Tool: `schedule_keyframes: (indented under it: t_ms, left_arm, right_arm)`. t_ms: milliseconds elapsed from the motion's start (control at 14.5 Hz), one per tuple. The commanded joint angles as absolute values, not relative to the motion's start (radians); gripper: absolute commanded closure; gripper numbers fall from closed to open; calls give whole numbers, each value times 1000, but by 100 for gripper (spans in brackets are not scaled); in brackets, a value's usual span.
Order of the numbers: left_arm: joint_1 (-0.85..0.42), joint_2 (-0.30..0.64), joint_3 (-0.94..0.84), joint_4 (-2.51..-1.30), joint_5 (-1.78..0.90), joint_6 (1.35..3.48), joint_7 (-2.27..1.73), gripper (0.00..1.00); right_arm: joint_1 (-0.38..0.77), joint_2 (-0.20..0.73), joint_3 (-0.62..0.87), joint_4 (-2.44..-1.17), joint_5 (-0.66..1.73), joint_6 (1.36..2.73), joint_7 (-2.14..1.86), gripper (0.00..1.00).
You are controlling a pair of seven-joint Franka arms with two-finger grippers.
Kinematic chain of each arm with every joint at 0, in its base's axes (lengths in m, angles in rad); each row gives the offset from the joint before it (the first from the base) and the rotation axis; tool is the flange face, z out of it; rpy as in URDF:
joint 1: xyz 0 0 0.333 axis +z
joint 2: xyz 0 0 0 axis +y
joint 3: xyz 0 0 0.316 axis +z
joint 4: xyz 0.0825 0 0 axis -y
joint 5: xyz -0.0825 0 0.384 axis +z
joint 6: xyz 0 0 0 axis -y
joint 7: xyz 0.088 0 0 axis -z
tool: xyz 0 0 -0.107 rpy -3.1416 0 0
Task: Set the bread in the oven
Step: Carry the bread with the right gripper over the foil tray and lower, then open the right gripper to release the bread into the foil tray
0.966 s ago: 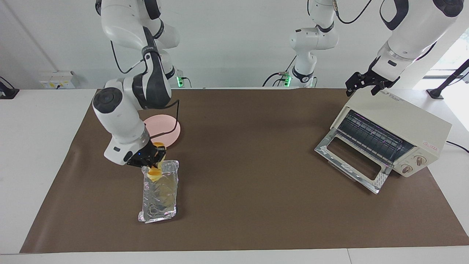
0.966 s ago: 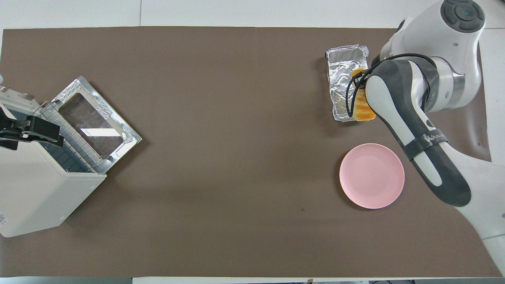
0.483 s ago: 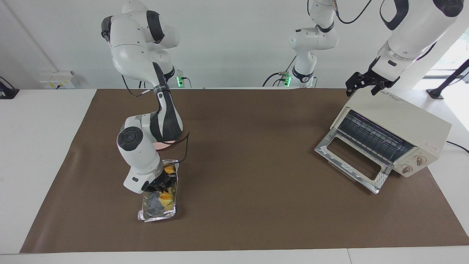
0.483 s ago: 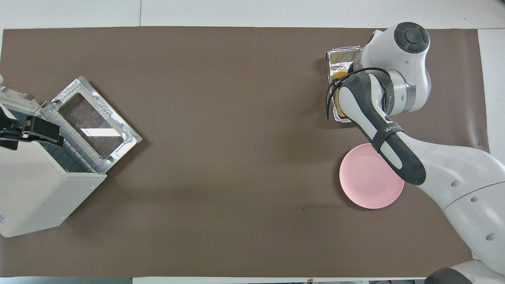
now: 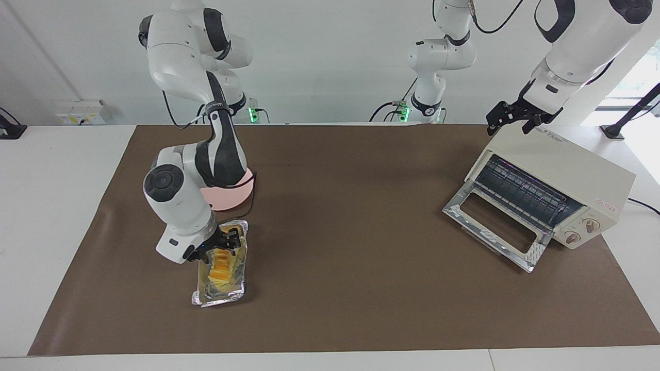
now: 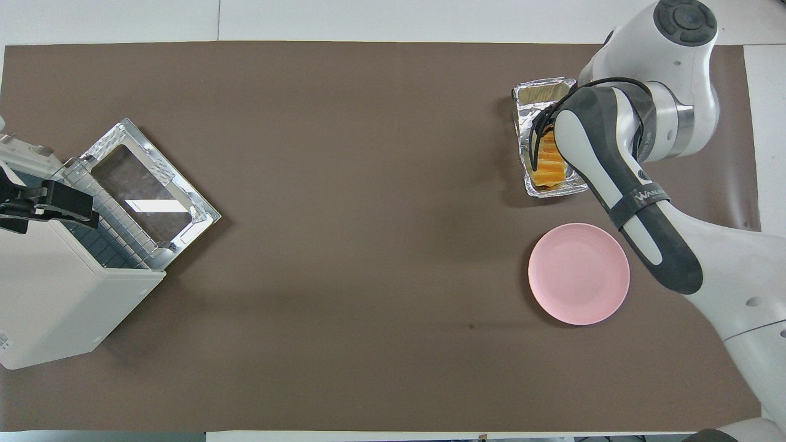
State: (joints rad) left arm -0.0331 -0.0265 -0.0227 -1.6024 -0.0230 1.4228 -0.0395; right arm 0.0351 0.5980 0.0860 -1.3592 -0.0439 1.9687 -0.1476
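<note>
The bread [image 5: 222, 267] [image 6: 546, 169], a ridged golden loaf, lies lengthwise in the crinkled foil tray [image 5: 218, 299] [image 6: 540, 92] at the right arm's end of the table. My right gripper [image 5: 223, 244] hangs just over the loaf's far end, open, its fingers standing on either side of that end. The arm's forearm hides it in the overhead view. The cream oven [image 5: 559, 172] [image 6: 55, 301] stands at the left arm's end with its glass door [image 5: 492, 226] [image 6: 147, 196] dropped open and the wire rack showing. My left gripper [image 5: 510, 119] [image 6: 49, 207] waits open over the oven's top, holding nothing.
A round pink plate [image 5: 238, 195] [image 6: 577, 273] lies just nearer to the robots than the foil tray, partly covered by the right arm in the facing view. A brown mat [image 5: 350, 206] covers the table between tray and oven.
The right gripper brought the bread down from over the tray's nearer end into the tray and opened. The loaf now lies flat. The tray shifted a little. The left arm stayed still.
</note>
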Motion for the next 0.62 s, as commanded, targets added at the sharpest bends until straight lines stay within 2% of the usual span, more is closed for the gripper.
schedule_keyframes:
  t_ms: [0, 207, 414, 483, 552]
  left_arm:
    - [-23, -54, -25, -1631, -34, 1427, -41, 0]
    - [-23, -54, -25, -1631, -34, 1427, -41, 0]
    - [-23, -54, -25, -1631, -34, 1427, -41, 0]
    - [-23, -54, -25, -1631, -34, 1427, -41, 0]
    - [-23, -54, -25, -1631, -34, 1427, -41, 0]
  right_arm:
    - [9, 624, 94, -1328, -83, 1991, -202, 4]
    - [-31, 623, 89, -1434, -120, 2153, -254, 7]
    - [-41, 609, 86, -1534, -129, 2265, -261, 17]
    - [-52, 601, 86, -1569, -129, 2301, -261, 31]
    - [-58, 594, 87, -1589, -129, 2316, -262, 70]
